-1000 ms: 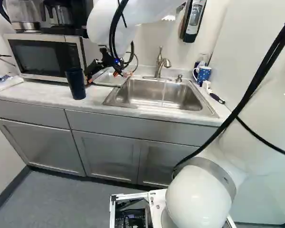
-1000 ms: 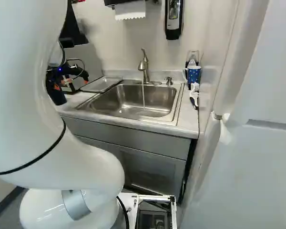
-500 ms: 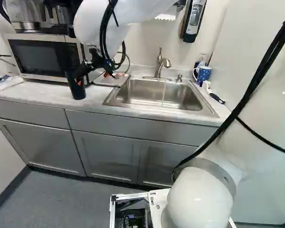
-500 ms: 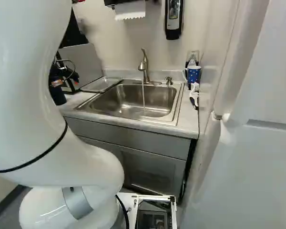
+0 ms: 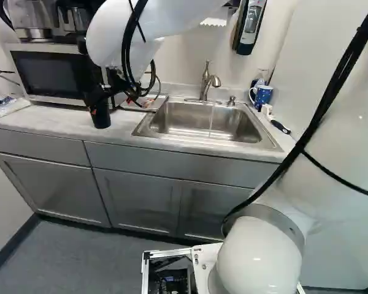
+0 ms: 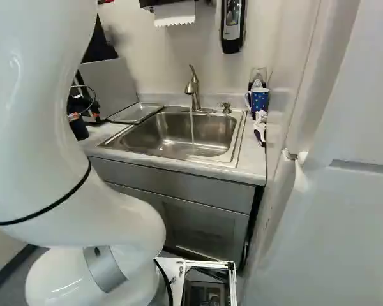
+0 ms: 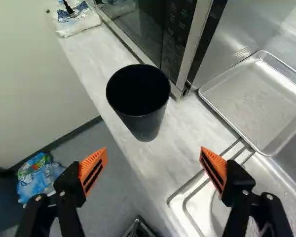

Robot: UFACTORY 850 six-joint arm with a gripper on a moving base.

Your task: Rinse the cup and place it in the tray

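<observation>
In the left base view my gripper (image 5: 97, 98) is at the upper part of the dark cup (image 5: 101, 117), hiding some of it. The cup (image 7: 143, 121) stands upright on the counter in the wrist view, just ahead of my gripper (image 7: 154, 159), whose orange-padded fingers are wide open with nothing held between them. A shallow metal tray (image 7: 259, 98) lies by the microwave's side, next to the sink; it also shows in the right base view as a tray (image 6: 135, 113).
Water runs from the faucet (image 6: 192, 89) into the sink (image 6: 179, 134). The microwave (image 5: 55, 75) stands behind the cup. Beyond the sink are a blue mug (image 6: 259, 99) and a brush (image 6: 260, 126). A soap dispenser (image 5: 250, 27) hangs on the wall.
The arm has shifted toward the left of the left base view, bringing the gripper down and over in front of the cup's upper part. The cup has stayed put.
</observation>
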